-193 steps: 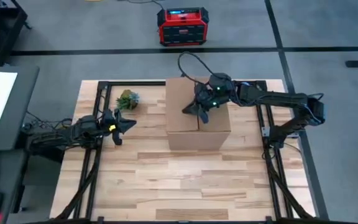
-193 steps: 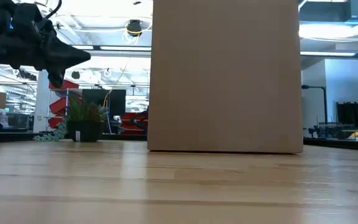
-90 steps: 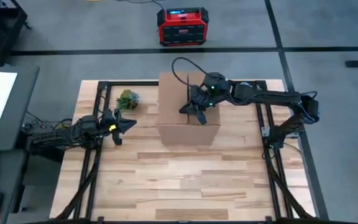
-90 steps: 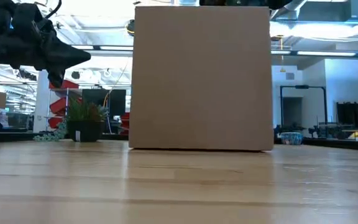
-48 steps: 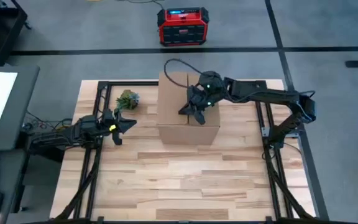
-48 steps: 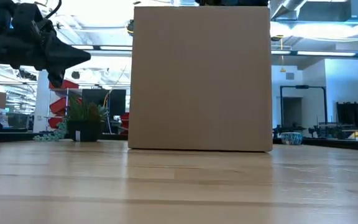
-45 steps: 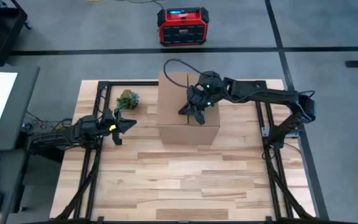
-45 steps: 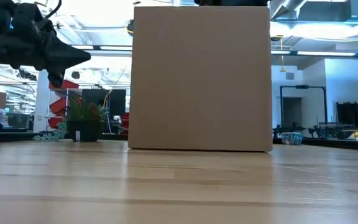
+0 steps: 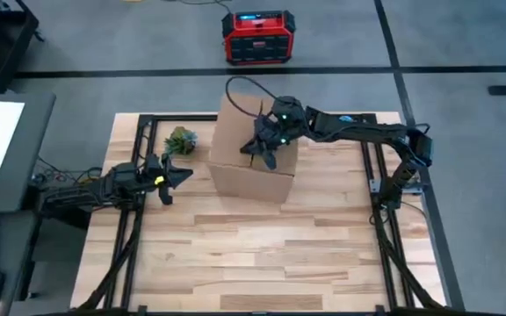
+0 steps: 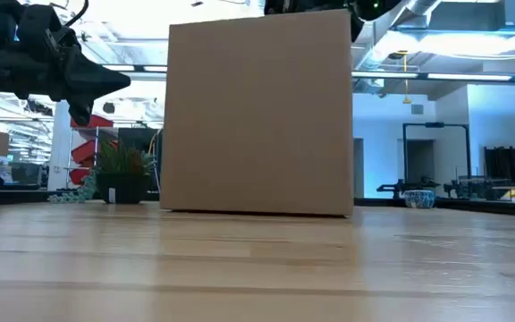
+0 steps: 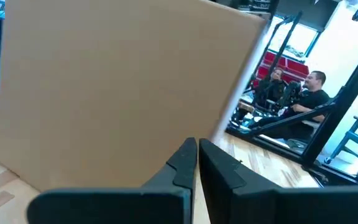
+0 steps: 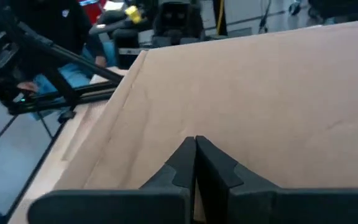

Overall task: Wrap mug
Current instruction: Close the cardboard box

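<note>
A closed brown cardboard box [image 9: 251, 158] stands on its base at the table's far middle; it fills the middle of the low view [image 10: 257, 116]. My right gripper [image 9: 263, 151] is shut above the box's top. My left gripper [image 9: 176, 175] hangs shut above the table's left side, clear of the box; its wrist view faces the box's side [image 11: 123, 93]. A patterned mug shows at the table's far right. My right gripper presses its shut fingertips [image 12: 195, 152] down on the box's flat top [image 12: 260, 93], near the top's middle. The fingers slant down from the table's right and far side. The box stays upright with its base on the table.
A small potted plant [image 9: 181, 139] stands at the far left, between my left gripper and the box. A red device [image 9: 256, 37] sits on the floor beyond the far edge. People sit in the room beyond [image 11: 297, 90]. The table's near half [image 9: 262, 254] is bare wood.
My right gripper has gone toward the table's left edge, staying shut on the box's top. The box has slid left along the table with it and turned a little, so its sides now stand askew to the table's edges.
</note>
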Controlling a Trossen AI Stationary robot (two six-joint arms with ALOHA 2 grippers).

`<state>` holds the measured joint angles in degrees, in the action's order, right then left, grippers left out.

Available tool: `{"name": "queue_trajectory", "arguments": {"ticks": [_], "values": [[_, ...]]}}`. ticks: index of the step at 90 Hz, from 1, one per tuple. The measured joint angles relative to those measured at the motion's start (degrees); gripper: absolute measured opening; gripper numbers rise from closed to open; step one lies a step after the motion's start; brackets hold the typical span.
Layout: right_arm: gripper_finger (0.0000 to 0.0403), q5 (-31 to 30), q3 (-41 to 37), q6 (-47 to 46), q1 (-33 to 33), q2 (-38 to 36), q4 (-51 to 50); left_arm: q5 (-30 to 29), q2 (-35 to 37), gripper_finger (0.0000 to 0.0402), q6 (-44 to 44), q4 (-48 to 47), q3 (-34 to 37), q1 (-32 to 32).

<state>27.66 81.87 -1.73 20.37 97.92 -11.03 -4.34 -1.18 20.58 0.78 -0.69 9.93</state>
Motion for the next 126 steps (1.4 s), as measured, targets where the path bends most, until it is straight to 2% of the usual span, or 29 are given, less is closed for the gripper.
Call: {"name": "queue_trajectory", "arguments": {"ticks": [32, 39, 57, 75, 104, 120, 126], "values": [[0.0000, 0.1, 10.6, 0.2, -0.6, 0.1, -12.5, 0.0, 0.0, 0.0000, 0.0, 0.0, 0.0, 0.0], [0.0000, -0.8, 10.7, -0.2, -1.6, 0.1, -14.9, 0.0, 0.0, 0.0000, 0.0, 0.0, 0.0, 0.0], [0.0000, -9.1, 8.2, 4.8, -3.6, -0.3, -19.5, 0.0, 0.0, 0.0000, 0.0, 0.0, 0.0, 0.0], [0.0000, -8.8, 6.5, 8.0, -1.8, -0.7, -20.0, 0.0, 0.0, 0.0000, 0.0, 0.0, 0.0, 0.0], [0.0000, -10.1, 6.1, 9.6, -1.7, -8.3, -17.0, 0.0, 0.0, 0.0000, 0.0, 0.0, 0.0, 0.0], [0.0000, -10.2, 6.2, 2.4, -3.2, -11.7, -19.1, 0.0, 0.0, 0.0000, 0.0, 0.0, 0.0, 0.0], [0.0000, -12.4, 6.2, -1.5, -4.0, -11.7, -22.7, 0.0, 0.0, 0.0000, 0.0, 0.0, 0.0, 0.0]]}}
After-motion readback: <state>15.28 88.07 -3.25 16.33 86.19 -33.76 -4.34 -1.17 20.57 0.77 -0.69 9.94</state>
